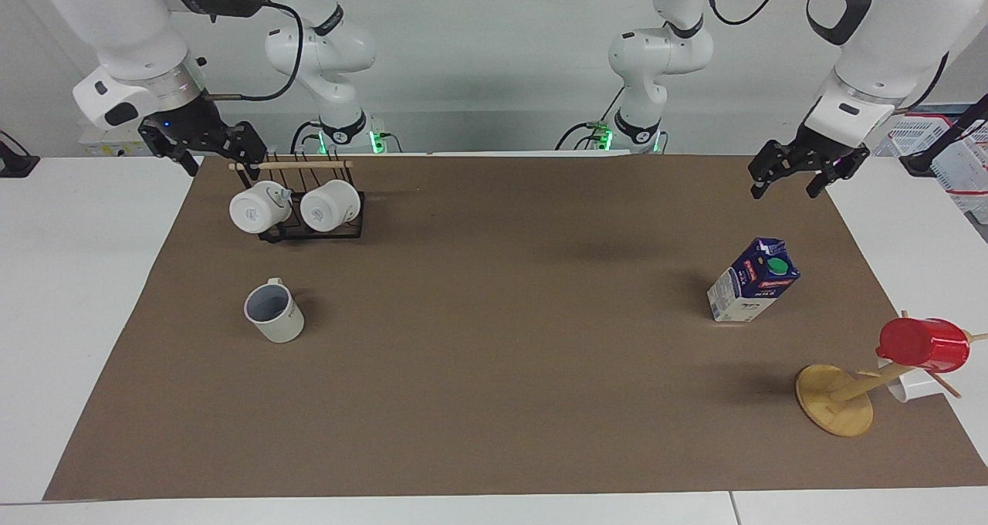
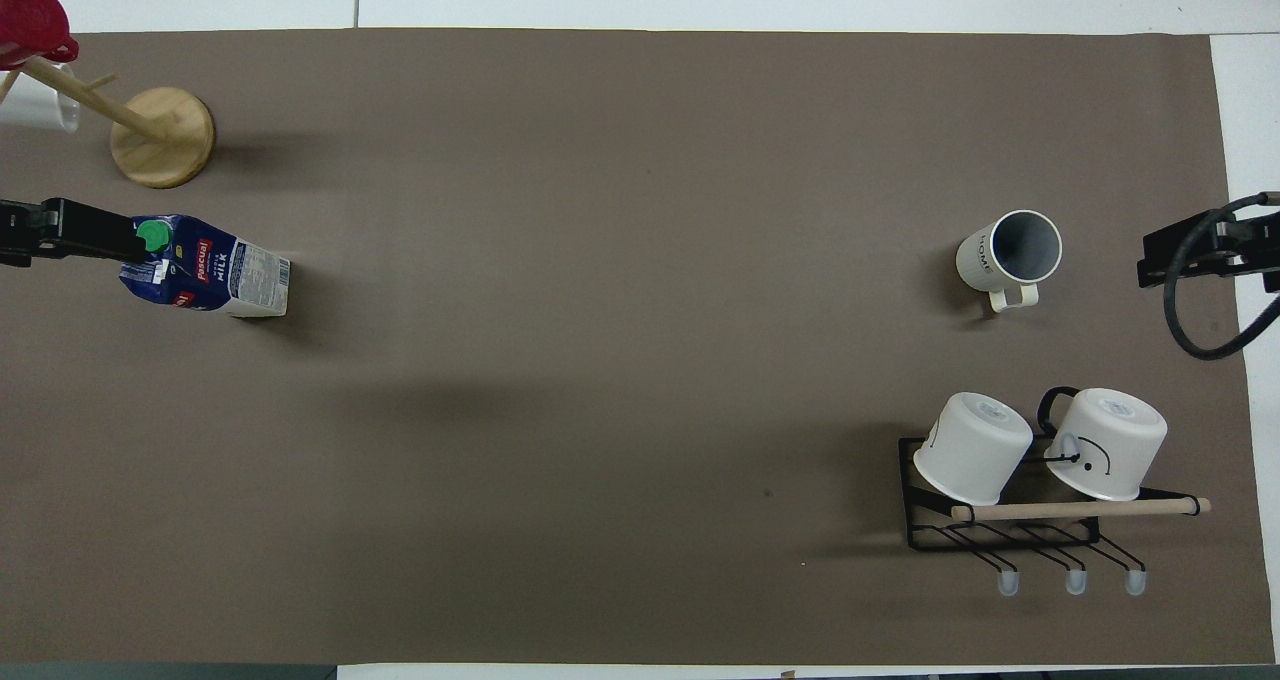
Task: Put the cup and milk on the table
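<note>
The cup stands upright on the table's brown sheet toward the right arm's end, its handle turned toward the robots; it also shows in the overhead view. The milk stands upright on the sheet toward the left arm's end, and shows in the overhead view. My left gripper hangs open and empty in the air over the sheet's edge, apart from the milk. My right gripper hangs open and empty over the sheet near the cup. Both arms wait.
A black wire rack with two white mugs lying on it stands nearer to the robots than the cup. A wooden mug tree holding a red cup and a white mug stands farther from the robots than the milk.
</note>
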`<state>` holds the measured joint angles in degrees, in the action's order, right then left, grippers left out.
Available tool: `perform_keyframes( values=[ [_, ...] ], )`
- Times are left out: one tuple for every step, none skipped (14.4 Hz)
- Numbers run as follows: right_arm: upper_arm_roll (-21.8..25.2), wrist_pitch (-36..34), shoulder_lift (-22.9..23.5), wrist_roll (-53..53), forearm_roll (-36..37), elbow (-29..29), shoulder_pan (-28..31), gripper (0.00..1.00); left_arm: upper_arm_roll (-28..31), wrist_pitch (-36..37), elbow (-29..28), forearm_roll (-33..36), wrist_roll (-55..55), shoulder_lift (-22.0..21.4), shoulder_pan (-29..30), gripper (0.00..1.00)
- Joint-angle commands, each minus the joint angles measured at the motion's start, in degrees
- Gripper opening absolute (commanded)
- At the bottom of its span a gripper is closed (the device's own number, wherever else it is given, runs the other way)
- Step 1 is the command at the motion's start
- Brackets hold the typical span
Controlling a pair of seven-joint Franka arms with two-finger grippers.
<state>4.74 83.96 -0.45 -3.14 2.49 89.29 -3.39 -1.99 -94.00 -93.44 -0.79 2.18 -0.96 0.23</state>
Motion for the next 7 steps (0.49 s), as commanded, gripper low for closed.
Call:
perform_keyframes(
  values=[
    [-0.3, 1.5, -1.5, 0.3, 0.0, 1.9, 0.1, 1.00, 0.5, -1.2, -1.0, -1.0, 0.6, -0.6, -0.5, 1.00],
    [-0.3, 1.5, -1.5, 0.3, 0.0, 1.9, 0.1, 1.00, 0.5, -1.3, -1.0, -1.0, 0.6, -0.6, -0.5, 1.00],
    [-0.3, 1.6, -1.5, 0.3, 0.0, 1.9, 0.2, 1.00, 0.5, -1.3, -1.0, -1.0, 0.6, -0.6, -0.5, 1.00],
    [-0.3, 1.6, -1.5, 0.4, 0.0, 1.9, 0.2, 1.00, 0.5, -1.2, -1.0, -1.0, 0.6, -0.6, -0.6, 1.00],
    [-0.3, 1.5, -1.4, 0.5, 0.0, 1.8, 0.3, 1.00, 0.5, -1.3, -1.0, -1.0, 0.6, -0.7, -0.6, 1.00],
    [-0.3, 1.5, -1.4, 0.8, 0.0, 1.6, 0.7, 1.00, 0.5, -1.2, -1.0, -1.0, 0.5, -0.6, -0.6, 1.00],
    [-0.2, 1.5, -1.4, 0.9, 0.0, 1.6, 0.7, 1.00, 0.5, -1.2, -1.0, -1.0, 0.4, -0.6, -0.7, 1.00]
  ],
)
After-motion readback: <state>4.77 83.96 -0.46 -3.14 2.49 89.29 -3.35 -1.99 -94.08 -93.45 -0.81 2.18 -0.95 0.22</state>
